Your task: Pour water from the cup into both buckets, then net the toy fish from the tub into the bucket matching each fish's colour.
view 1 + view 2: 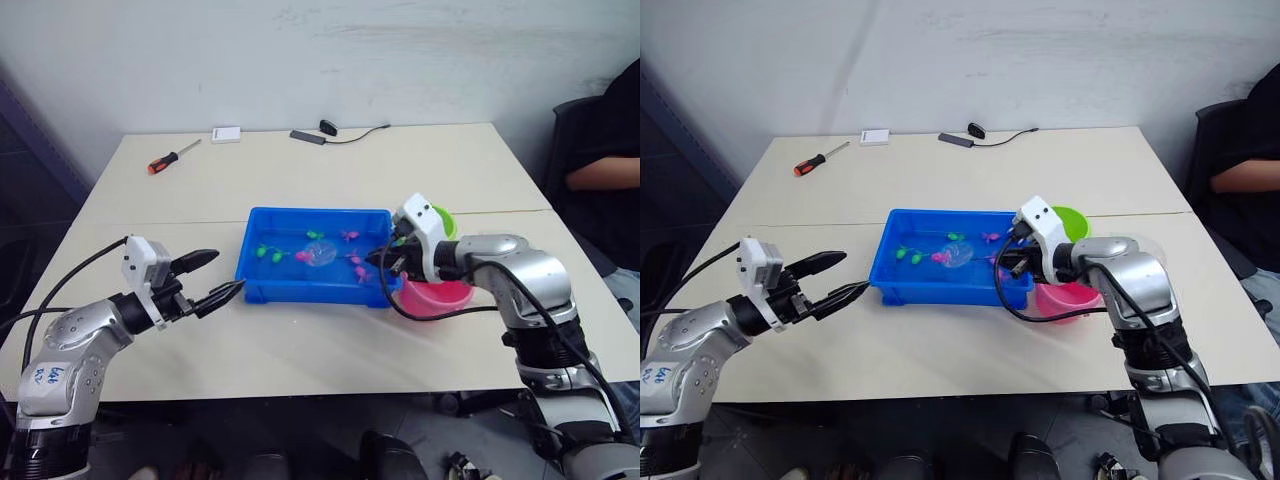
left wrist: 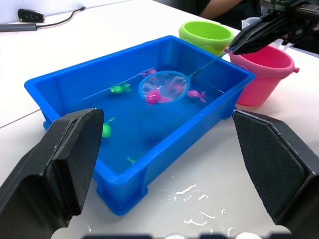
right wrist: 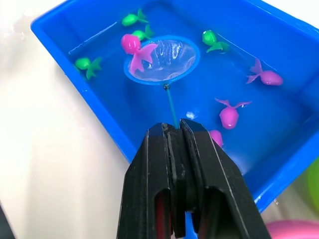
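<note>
The right claw [image 3: 174, 130] clenches the net [image 3: 162, 59] handle; its mesh hoop sits in the glossy blue tub [image 3: 299, 64] among green and pink toy fish [image 3: 229, 115]. The left claw [image 1: 207, 279] hangs released.

From the head, the right gripper [image 1: 385, 262] and its arm cover part of the pink bucket [image 1: 437, 297] and most of the green bucket [image 1: 443, 219] just behind it. The net [image 3: 162, 60] handle disappears between the closed fingers. One pink fish [image 3: 215, 137] beside those fingers is half hidden by them. At the table's far right a seated person [image 1: 604, 150] is cut off by the frame edge.
</note>
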